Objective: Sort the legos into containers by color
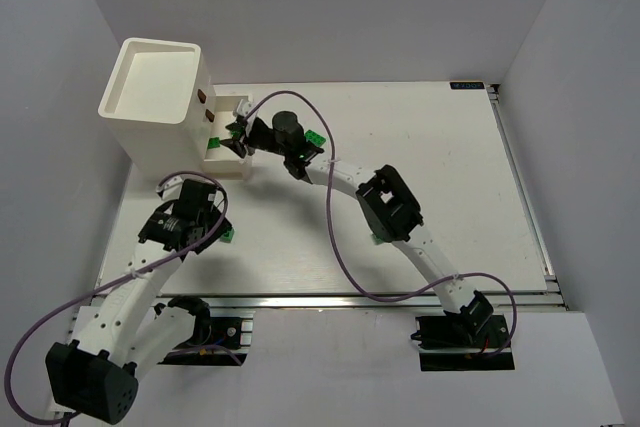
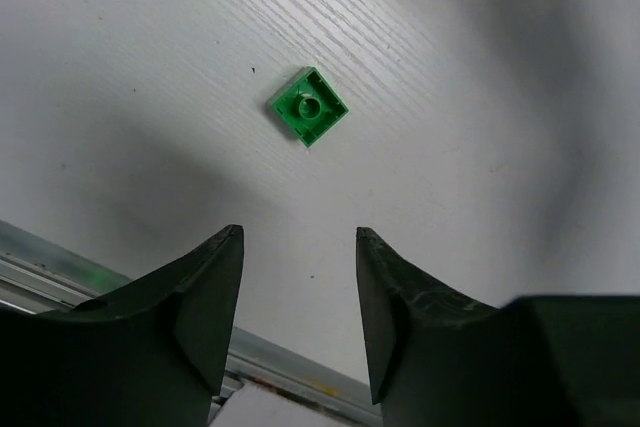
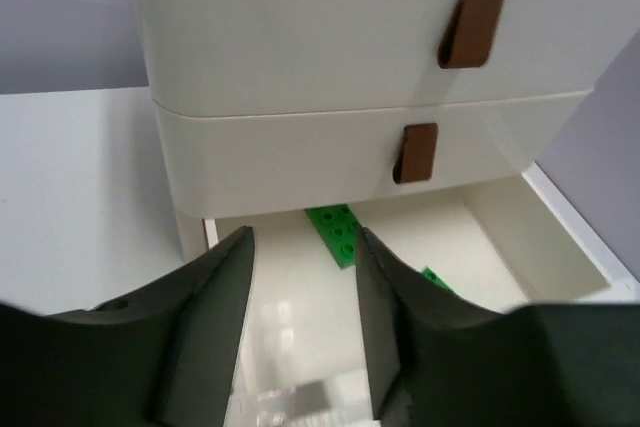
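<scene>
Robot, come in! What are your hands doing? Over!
Left gripper open, one green brick ahead on table. Right gripper open at white tray, green bricks inside. Nothing blocking either.

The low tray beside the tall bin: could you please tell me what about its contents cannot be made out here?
- Top external: the right gripper covers the right part of the low tray; a green brick shows beside the fingers.
- Right wrist: the second green lego is partly hidden behind the gripper's finger, so its shape is unclear.
- Right wrist: both fingers and glare hide the tray's near end.
- Left wrist: the tray is outside the frame.
</scene>
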